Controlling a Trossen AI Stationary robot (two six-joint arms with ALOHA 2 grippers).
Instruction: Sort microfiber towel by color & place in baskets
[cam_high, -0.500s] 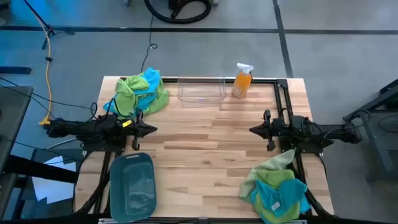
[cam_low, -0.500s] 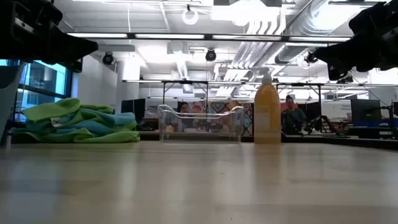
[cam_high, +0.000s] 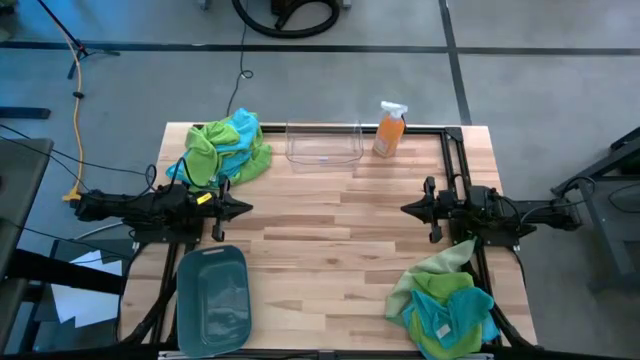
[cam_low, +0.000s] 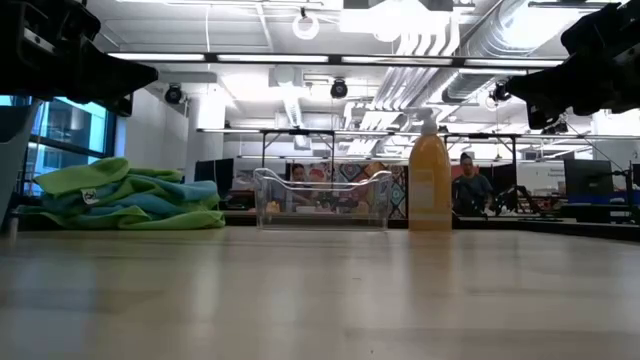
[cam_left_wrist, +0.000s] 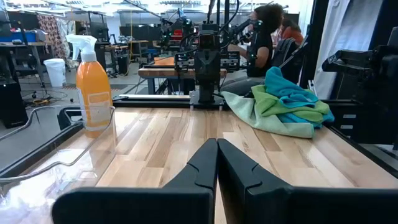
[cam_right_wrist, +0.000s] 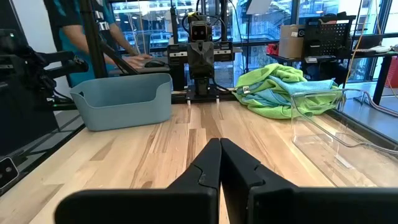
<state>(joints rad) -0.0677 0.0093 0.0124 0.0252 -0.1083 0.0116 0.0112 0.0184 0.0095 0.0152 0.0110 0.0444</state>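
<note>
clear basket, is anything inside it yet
Nothing shows inside the clear basket: through its walls and from above only bare bottom is visible. Both mixed green and blue towel piles lie on the table outside it.

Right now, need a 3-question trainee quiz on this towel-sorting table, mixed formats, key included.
1. True or false: the teal-grey basket already holds a towel.
2. What stands beside the clear basket at the table's far edge? A) a mug B) the orange spray bottle C) a sponge
3. Fill in: the left gripper and right gripper both have their fingers ____.

Key:
1. False. It is empty; the towels lie in two heaps, one at the far left corner, one at the near right corner.
2. B
3. shut
</note>
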